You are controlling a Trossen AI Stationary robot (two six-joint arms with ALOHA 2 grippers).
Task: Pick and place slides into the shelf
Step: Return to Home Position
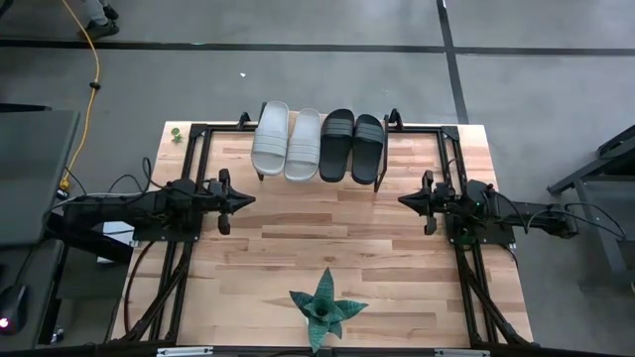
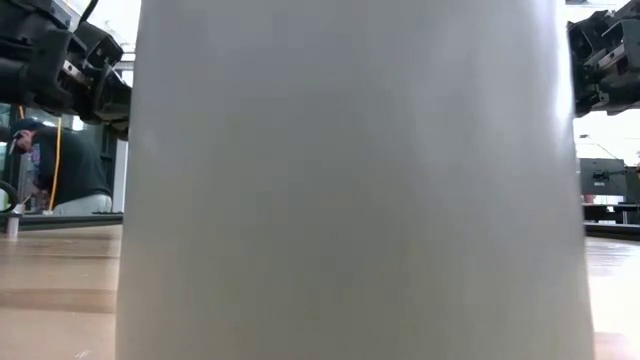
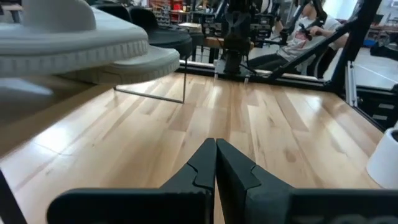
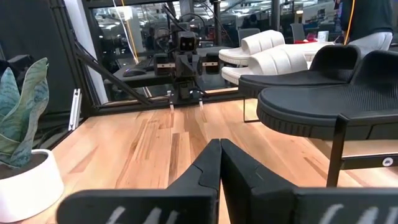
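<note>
The two pale slides [image 1: 286,141] and the two black slides [image 1: 352,147] lie side by side on the shelf [image 4: 339,155] at the far edge of the tabletop [image 1: 327,248]. They look light, rubbery and bendy, and I judge the ribbed strap the surest hold. My left jaws and right jaws are each pressed together over the tabletop's sides, empty. The high view shows the whole row. My right wrist view shows soles overhanging the shelf. The plant's white pot [image 2: 350,200] blocks the low view.
</note>
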